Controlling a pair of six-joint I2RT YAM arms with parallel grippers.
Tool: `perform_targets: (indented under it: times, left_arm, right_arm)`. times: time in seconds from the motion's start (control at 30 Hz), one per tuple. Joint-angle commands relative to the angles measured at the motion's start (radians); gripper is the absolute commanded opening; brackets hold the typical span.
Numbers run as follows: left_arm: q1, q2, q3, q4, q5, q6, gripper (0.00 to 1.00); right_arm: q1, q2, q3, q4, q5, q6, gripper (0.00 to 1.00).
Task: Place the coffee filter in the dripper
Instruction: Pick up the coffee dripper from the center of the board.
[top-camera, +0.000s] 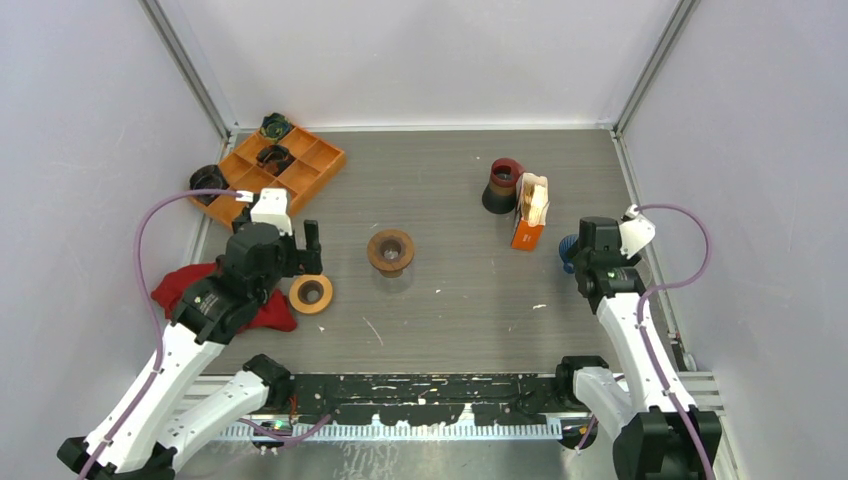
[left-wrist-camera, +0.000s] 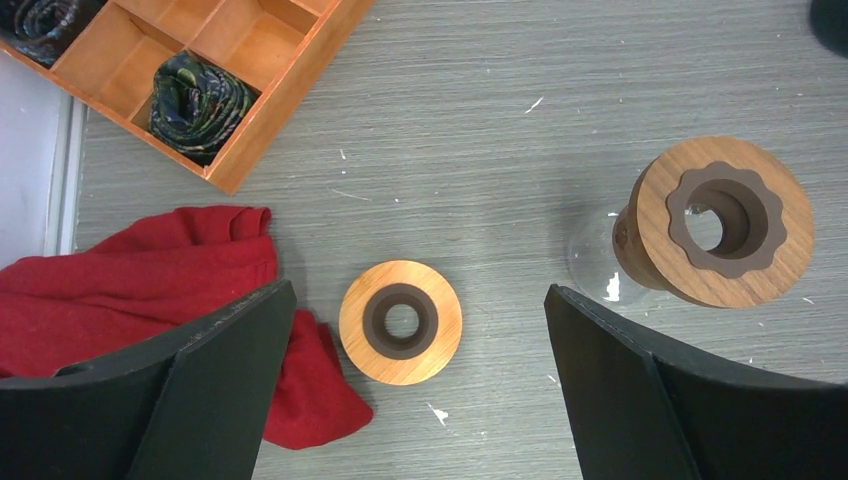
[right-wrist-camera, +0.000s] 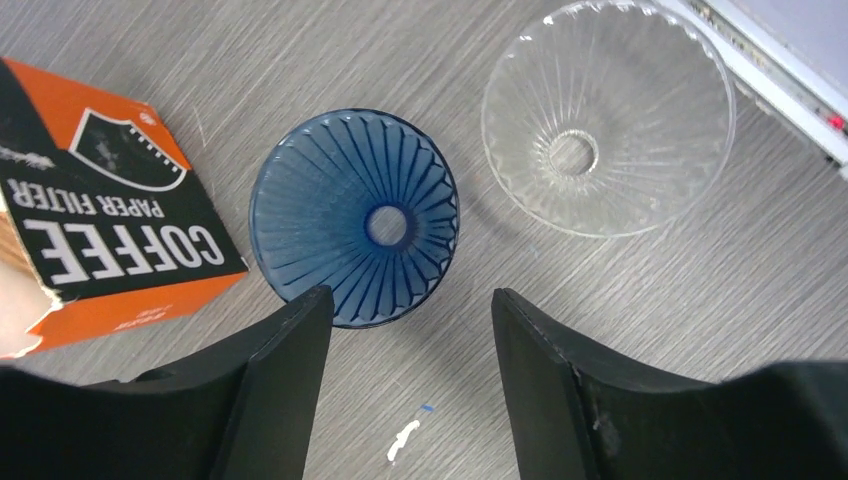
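Surface: grey wood-grain table (top-camera: 450, 300).
Filters (top-camera: 533, 195): upright in the orange filter box (right-wrist-camera: 110, 200), none out yet.
Blue dripper (right-wrist-camera: 355, 215): just beside that box.
Right gripper (right-wrist-camera: 410, 300): jaws part-way apart, empty, over the dripper's near rim.
Left gripper (left-wrist-camera: 418, 292): wide, empty.
Method: probably pinch one paper's edge, seat it centred.

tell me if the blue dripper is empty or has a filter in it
Empty: the blue dripper shows bare ribs down to its centre hole.

text: "COFFEE PAPER FILTER" | on: filter box (right-wrist-camera: 112, 232) | white letters, black panel, upside down
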Motion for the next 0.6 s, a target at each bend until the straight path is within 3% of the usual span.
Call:
perform_targets:
  times: [0.0, 0.17, 0.57]
  left_arm:
    - [0.027, -0.014, -0.007, 0.068, 0.043, -0.026, 0.99]
    - [0.029, -0.014, -0.009, 0.068, 0.041, -0.027, 0.99]
    - [0.034, -0.007, -0.009, 0.067, 0.049, -0.027, 0.99]
  right_arm:
    - [-0.005, 0.004, -0.031, 0.044, 0.087, 0.178, 0.63]
    - [-0.006, 0.042, -0.062, 0.067, 0.115, 0.272, 0.57]
    - [-0.008, 0.126, -0.113, 0.174, 0.136, 0.338, 0.52]
